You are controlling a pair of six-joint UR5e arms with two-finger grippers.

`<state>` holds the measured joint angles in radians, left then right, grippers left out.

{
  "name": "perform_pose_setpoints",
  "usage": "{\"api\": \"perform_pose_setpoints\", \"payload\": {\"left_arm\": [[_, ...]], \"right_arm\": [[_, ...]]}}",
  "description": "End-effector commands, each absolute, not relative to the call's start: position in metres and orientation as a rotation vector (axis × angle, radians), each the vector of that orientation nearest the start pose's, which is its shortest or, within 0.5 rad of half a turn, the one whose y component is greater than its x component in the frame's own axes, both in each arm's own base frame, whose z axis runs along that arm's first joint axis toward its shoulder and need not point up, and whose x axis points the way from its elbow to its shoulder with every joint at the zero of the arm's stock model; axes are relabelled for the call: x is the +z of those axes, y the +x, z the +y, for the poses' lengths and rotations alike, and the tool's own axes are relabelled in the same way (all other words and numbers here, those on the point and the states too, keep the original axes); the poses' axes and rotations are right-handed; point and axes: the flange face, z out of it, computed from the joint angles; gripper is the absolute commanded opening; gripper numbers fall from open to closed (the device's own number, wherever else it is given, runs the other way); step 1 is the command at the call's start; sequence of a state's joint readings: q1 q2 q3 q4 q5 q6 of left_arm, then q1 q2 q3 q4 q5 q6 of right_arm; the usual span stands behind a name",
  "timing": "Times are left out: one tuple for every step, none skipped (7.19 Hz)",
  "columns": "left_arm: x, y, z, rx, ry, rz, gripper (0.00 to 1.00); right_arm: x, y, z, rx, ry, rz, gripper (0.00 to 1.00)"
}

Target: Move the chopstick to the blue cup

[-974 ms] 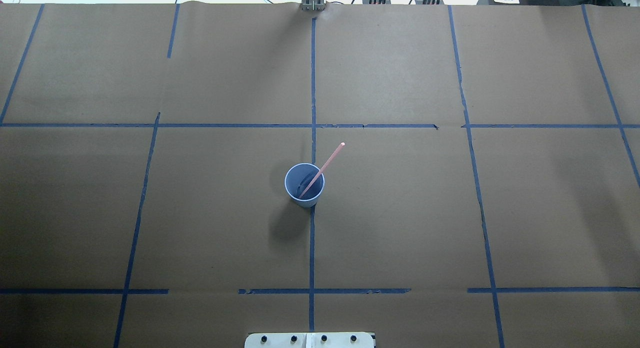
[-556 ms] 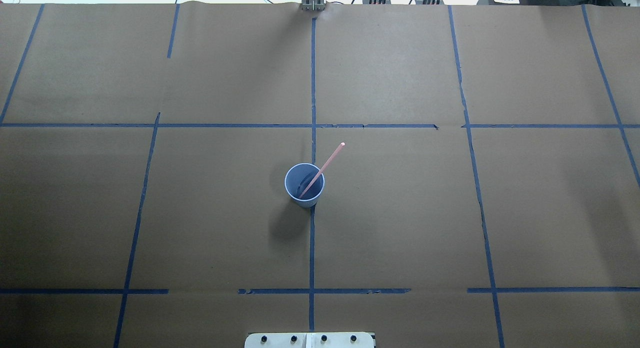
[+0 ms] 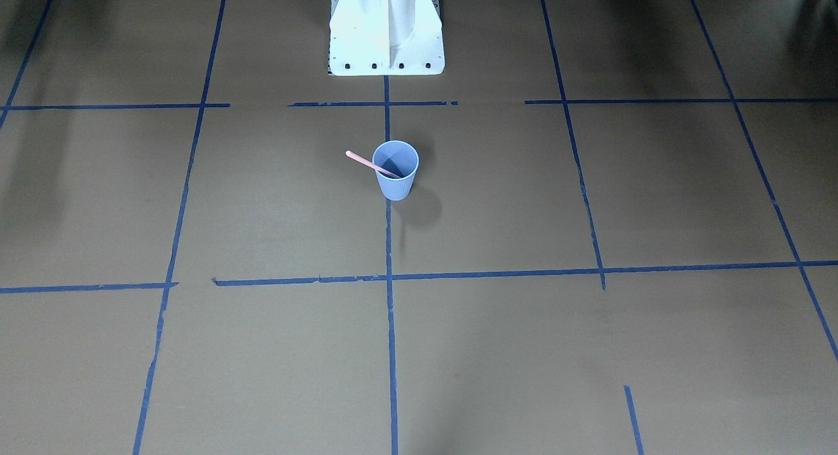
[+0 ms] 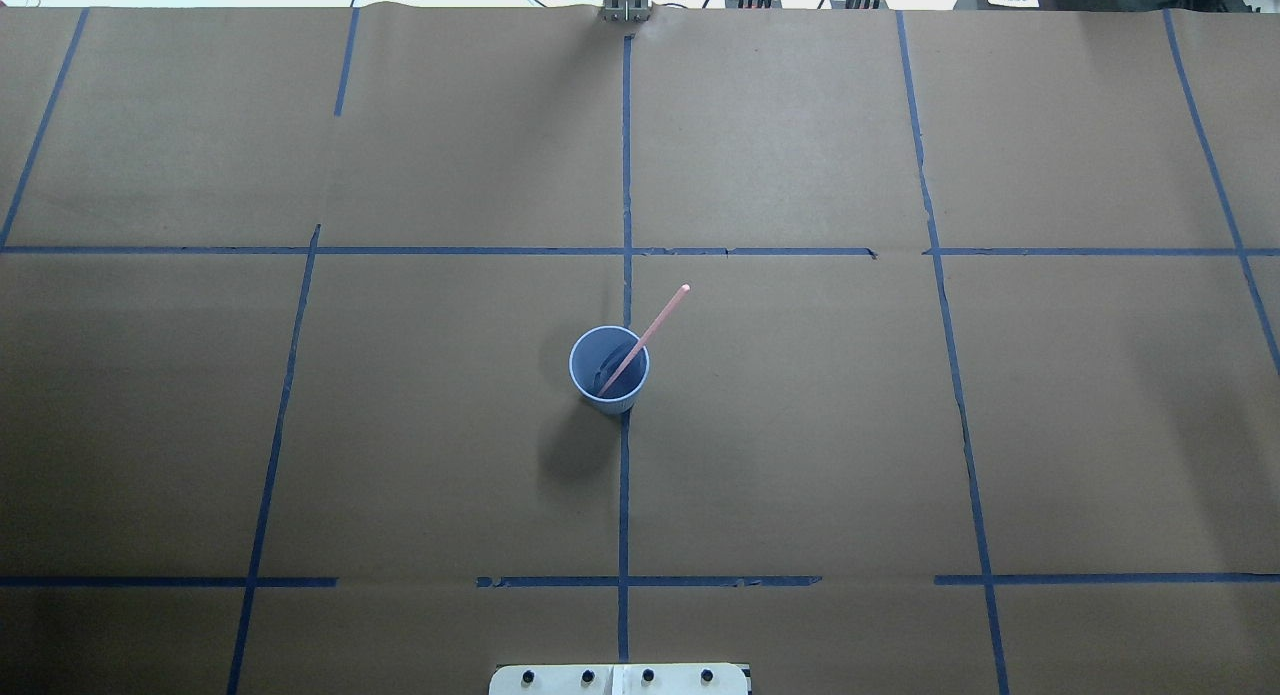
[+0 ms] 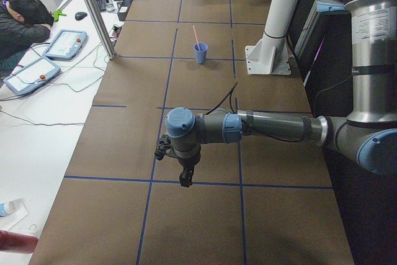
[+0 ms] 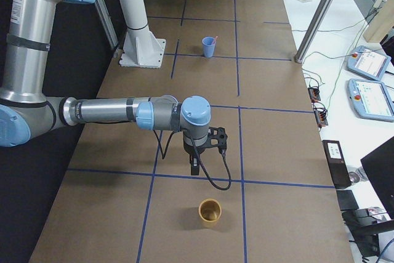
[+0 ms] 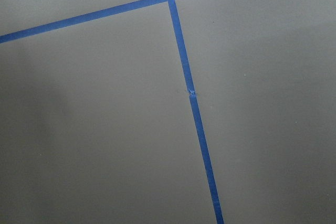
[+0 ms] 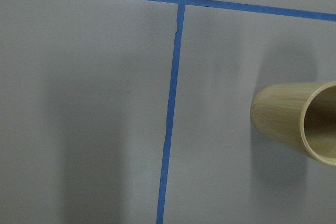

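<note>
Chopstick [image 4: 645,337] is in the blue cup [image 3: 396,188], so the transfer looks done to me. Its lower end sits down inside the cup, on the near-left side of the inside as the overhead view shows it. The shaft crosses the opening and leans on the far-right part of the rim. The upper end sticks out past the rim, free in the air, with nothing touching it.

Cup is upright, mid-table, on the centre tape line [image 4: 625,495], a little out from the robot base [image 3: 386,29].

Orientation: the long axis is tilted, neither vertical nor flat. From overhead it runs diagonally, near-left to far-right, with the top end pointing away from the robot and to the right. The front camera agrees that the free end leans out on the robot's right side of the cup.

Left gripper [image 5: 185,178] hangs over the brown paper [image 4: 800,455] toward the table's left end, well apart from the cup. Right gripper [image 6: 194,167] hangs toward the right end, near a tan cup [image 6: 209,212] but not touching it. Both show only in the side views. The wrist cameras show just paper and tape, plus the tan cup on the right one, with no fingers in frame. So I cannot tell whether either pair of fingers is spread or pressed together. I see nothing carried by either.

Left to do, my read: nothing on the chopstick itself. One caveat: a light cup with an off-centre stick might tip if bumped.
</note>
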<state>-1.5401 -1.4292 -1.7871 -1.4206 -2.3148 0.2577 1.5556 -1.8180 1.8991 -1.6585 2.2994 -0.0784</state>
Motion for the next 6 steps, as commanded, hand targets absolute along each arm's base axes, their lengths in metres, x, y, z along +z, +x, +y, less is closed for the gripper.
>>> {"api": "perform_pose_setpoints", "payload": {"left_arm": [[0.6349,-0.0527,-0.4263,0.246,0.012,0.751,1.0],[0.6349,-0.0527,-0.4263,0.246,0.012,0.751,1.0],[0.6357,-0.0527,-0.4262,0.246,0.01,0.751,1.0],[0.6364,-0.0527,-0.4262,0.245,0.009,0.751,1.0],[0.6364,-0.052,-0.4262,0.246,0.008,0.751,1.0],[0.637,-0.0514,-0.4264,0.248,0.008,0.751,1.0]], "right_arm": [[0.6177,0.061,-0.3872,-0.087,0.017,-0.729,1.0],[0.6177,0.061,-0.3872,-0.087,0.017,-0.729,1.0],[0.617,0.0609,-0.3879,-0.088,0.019,-0.73,1.0],[0.6166,0.0605,-0.3879,-0.088,0.019,-0.736,1.0],[0.6165,0.0604,-0.3879,-0.088,0.019,-0.738,1.0],[0.6172,0.0604,-0.3879,-0.087,0.017,-0.738,1.0]]}}
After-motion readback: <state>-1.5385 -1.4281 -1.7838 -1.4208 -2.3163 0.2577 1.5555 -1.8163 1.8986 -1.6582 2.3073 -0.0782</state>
